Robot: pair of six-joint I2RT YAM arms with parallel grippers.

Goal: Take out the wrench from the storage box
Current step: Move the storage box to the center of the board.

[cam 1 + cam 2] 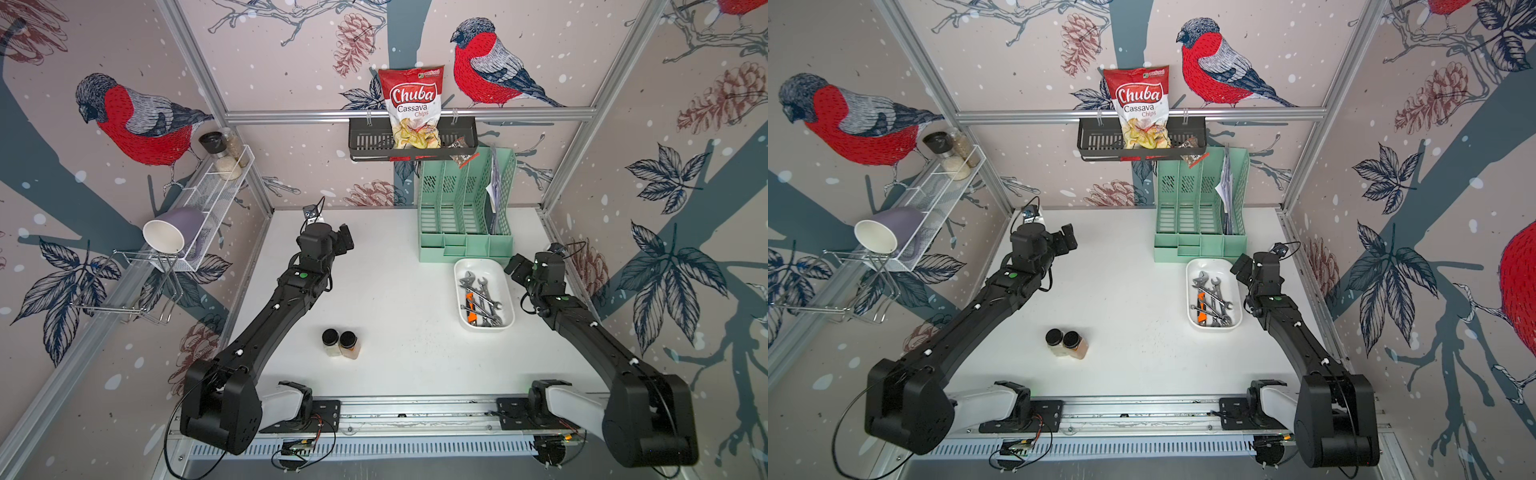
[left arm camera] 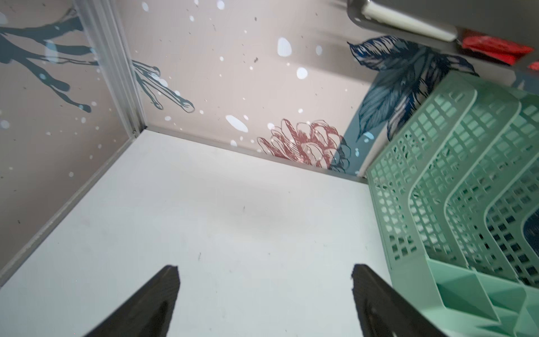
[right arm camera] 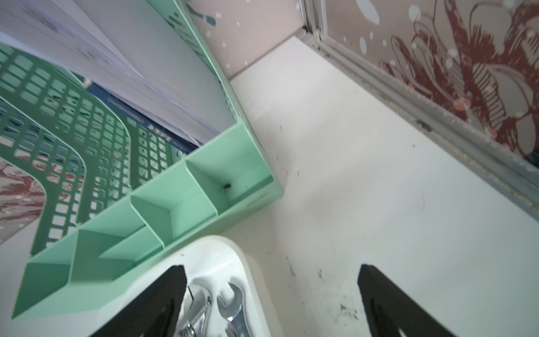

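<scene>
On your left, the left hand [image 2: 265, 294] hangs over bare surface [image 1: 395, 291] near the back corner, fingers spread wide and holding nothing. Moving there, it stays clear of the work, which lies on the other side. Nearer the front, two spice jars [image 1: 340, 343] stand touching each other, well apart from either arm.

Moving right, the mint organizer [image 1: 461, 216] stands against the back wall, and the storage box [image 1: 484, 266] lies just in front of it. The wrenches [image 1: 482, 299] are inside the box, crossed over one another in a loose heap with an orange-handled tool among them. The box's far end holds wrench heads.

Furthest right, the right hand [image 3: 271, 291] hovers by the box's far right corner, released to full spread and empty. One finger [image 3: 157, 300] overhangs the box while the other sits over the surface outside, so the hand seems to straddle the wall with its approach unfinished. You will likely need to bring it inward over the heap and choose a wrench lying on top, since the lower ones look pinned.
</scene>
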